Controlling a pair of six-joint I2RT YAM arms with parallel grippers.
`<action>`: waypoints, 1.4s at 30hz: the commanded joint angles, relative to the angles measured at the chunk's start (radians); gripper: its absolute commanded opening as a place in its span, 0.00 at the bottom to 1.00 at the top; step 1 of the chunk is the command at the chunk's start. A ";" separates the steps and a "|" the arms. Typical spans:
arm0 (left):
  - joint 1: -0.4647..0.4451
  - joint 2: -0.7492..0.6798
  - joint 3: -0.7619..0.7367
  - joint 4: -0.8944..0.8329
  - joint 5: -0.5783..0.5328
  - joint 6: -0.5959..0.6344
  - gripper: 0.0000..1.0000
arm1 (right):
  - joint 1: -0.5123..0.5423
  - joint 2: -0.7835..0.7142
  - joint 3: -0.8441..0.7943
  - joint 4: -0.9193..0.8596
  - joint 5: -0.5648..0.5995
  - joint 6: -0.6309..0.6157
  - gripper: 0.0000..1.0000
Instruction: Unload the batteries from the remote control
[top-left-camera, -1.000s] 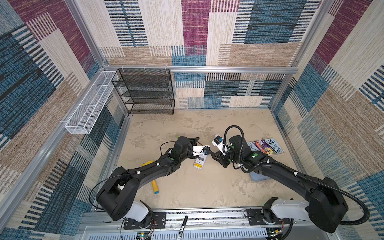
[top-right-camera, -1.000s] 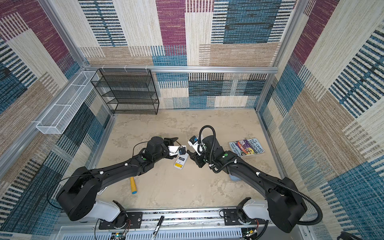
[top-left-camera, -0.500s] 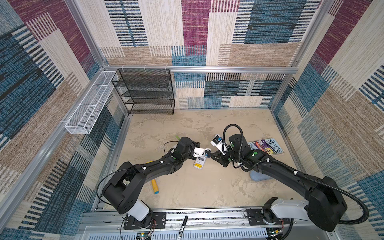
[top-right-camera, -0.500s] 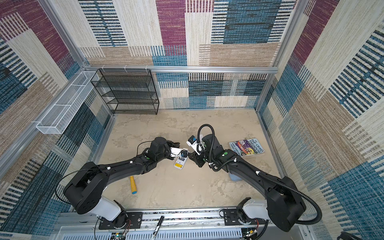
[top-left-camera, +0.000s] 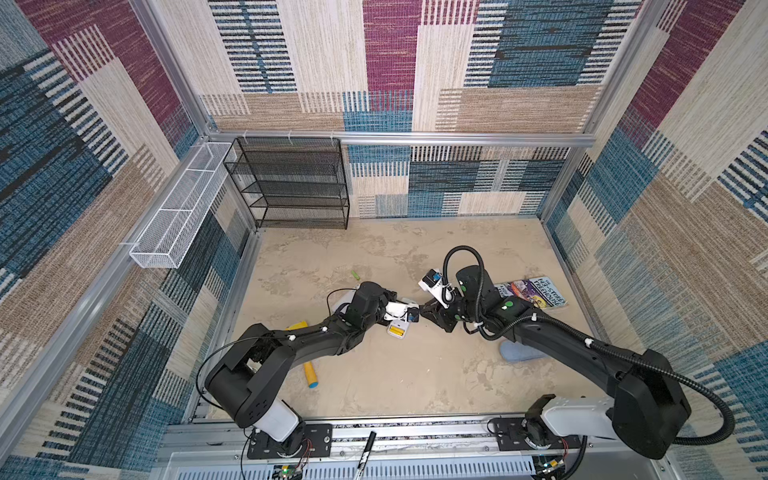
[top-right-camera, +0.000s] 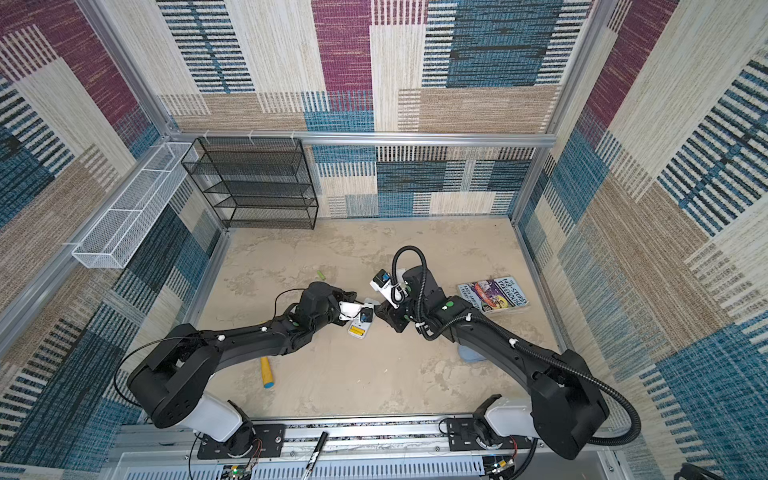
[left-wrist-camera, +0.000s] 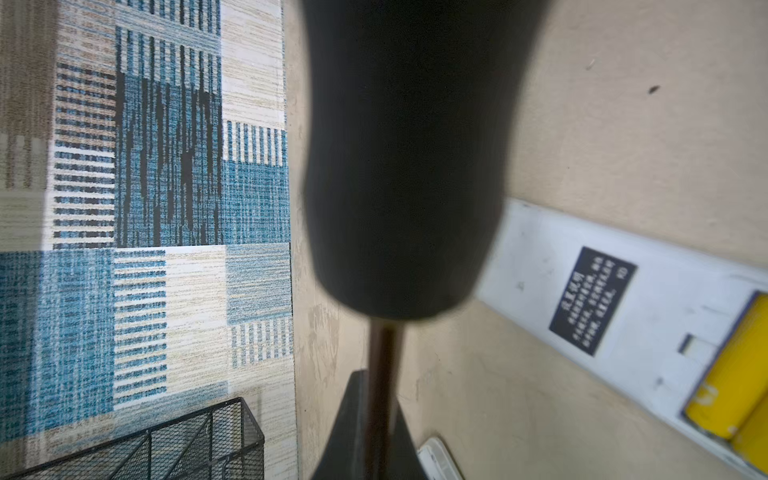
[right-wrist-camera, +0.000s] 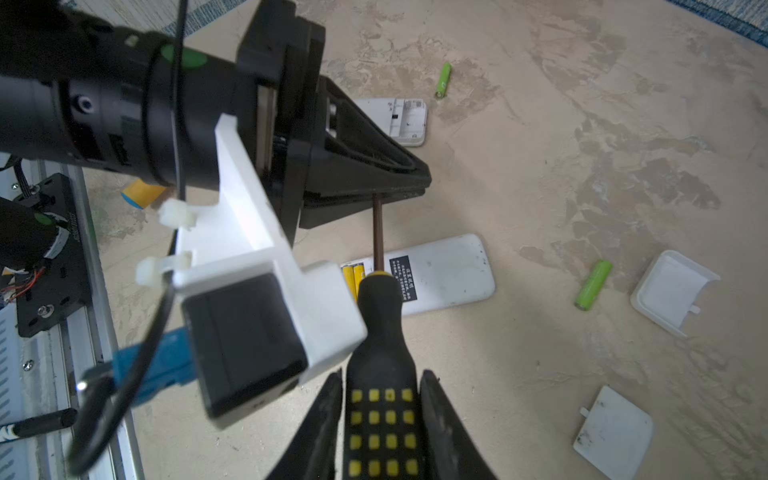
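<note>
The screwdriver (right-wrist-camera: 382, 332) shaft is clamped by the left fingers (right-wrist-camera: 365, 158); the right fingers' hold cannot be told. Yellow batteries (top-left-camera: 396, 331) (light, stiff, slippery), at the remote's (right-wrist-camera: 449, 274) six o'clock end in a top view, should be levered endwise.

Black mesh shelf (top-left-camera: 291, 183) at the back — book (top-left-camera: 536, 293) lying flat.
</note>
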 joint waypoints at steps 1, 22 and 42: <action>0.002 -0.002 -0.016 0.198 -0.045 -0.079 0.00 | -0.002 -0.008 0.022 0.011 -0.054 -0.008 0.41; 0.004 -0.034 -0.097 0.316 -0.024 -0.241 0.00 | -0.154 -0.041 0.132 -0.112 -0.274 -0.168 0.55; 0.004 -0.053 -0.097 0.271 -0.004 -0.250 0.00 | -0.154 0.002 0.150 -0.060 -0.290 -0.148 0.46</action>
